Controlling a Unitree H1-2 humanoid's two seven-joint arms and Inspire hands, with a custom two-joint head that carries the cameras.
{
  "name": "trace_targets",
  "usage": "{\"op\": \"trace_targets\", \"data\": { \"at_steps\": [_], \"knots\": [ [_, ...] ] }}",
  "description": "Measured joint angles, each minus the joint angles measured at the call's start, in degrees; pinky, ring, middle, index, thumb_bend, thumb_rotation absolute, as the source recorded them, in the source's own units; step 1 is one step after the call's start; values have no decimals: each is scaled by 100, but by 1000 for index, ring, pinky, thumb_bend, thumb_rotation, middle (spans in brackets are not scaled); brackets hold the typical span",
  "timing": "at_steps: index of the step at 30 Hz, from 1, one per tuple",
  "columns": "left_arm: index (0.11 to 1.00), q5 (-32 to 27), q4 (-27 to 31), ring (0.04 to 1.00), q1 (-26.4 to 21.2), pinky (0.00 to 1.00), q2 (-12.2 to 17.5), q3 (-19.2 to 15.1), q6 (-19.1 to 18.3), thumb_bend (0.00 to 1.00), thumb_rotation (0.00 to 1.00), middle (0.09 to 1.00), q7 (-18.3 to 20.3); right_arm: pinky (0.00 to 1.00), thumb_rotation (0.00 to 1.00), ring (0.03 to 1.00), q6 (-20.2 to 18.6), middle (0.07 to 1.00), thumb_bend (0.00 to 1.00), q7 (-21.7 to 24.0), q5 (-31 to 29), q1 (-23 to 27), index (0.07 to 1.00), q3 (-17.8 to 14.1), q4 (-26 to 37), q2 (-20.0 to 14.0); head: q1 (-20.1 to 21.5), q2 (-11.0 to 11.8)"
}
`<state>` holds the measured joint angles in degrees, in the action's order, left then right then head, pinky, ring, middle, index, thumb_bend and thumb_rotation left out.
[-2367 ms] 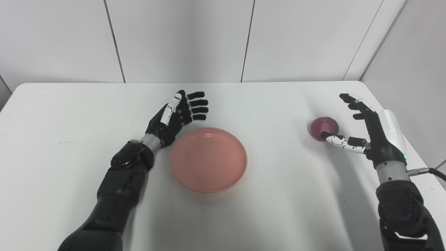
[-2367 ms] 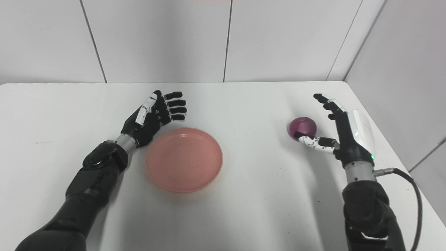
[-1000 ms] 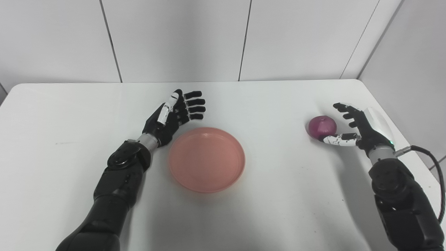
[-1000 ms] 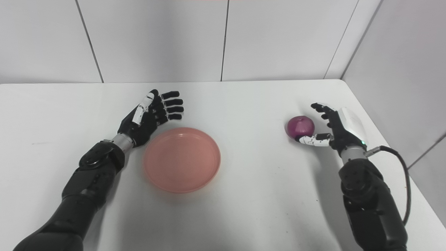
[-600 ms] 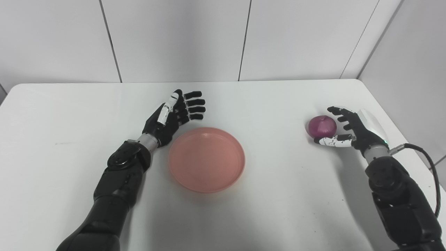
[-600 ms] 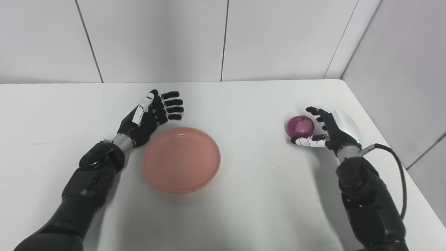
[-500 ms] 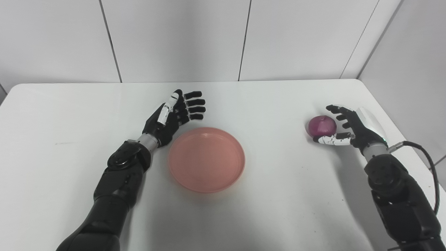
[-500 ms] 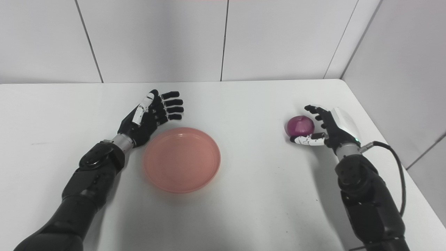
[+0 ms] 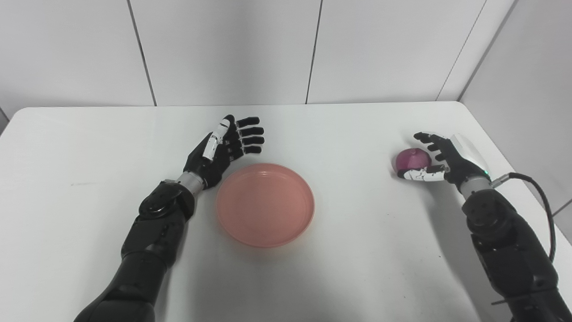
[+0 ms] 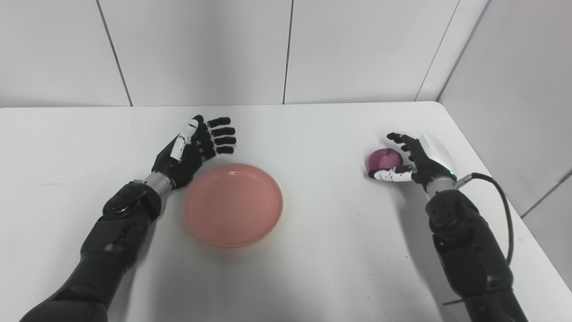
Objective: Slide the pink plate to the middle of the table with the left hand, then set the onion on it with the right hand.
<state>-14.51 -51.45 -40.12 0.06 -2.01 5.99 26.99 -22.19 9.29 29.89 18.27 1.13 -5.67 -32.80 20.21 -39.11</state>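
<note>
Left eye view shows the right hand [image 9: 440, 156] cupping the onion [image 9: 412, 158], fingers not yet tight. Plate [image 9: 265, 205] sits mid-surface; left hand [image 9: 223, 147] waits open. Next: squeeze, lift.

Between the round purple onion [image 9: 413, 158] at 3 o'clock and the shallow pink plastic plate [image 9: 265, 204] at centre, the white table [image 9: 357, 214] lies bare. The black left hand [image 9: 223, 147] crowds the plate's 10 o'clock rim.
</note>
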Motion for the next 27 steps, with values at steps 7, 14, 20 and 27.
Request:
{"op": "trace_targets", "data": {
  "at_steps": [7, 14, 20, 27],
  "knots": [
    [689, 0, -1, 703, 0, 681, 3, 2, 10, 355, 1000, 709, 12, 736, 260, 815, 1, 841, 995, -11, -13, 103, 836, 41, -288, -4, 0, 0],
    [692, 0, 40, 709, 24, 686, 1, 5, 5, 361, 1000, 713, -1, 736, 269, 817, 1, 841, 991, -11, -28, 151, 839, 73, -352, -39, 9, -18],
    [690, 0, 38, 706, 26, 685, 1, 6, 5, 357, 1000, 711, 12, 744, 267, 818, 3, 839, 987, -40, -22, 254, 839, 112, -498, -67, 9, -18],
    [692, 0, 36, 705, 26, 682, 2, 7, 6, 359, 1000, 713, 14, 741, 267, 810, 3, 830, 985, -21, -117, 266, 826, 120, -504, -103, 9, -26]
  ]
}}
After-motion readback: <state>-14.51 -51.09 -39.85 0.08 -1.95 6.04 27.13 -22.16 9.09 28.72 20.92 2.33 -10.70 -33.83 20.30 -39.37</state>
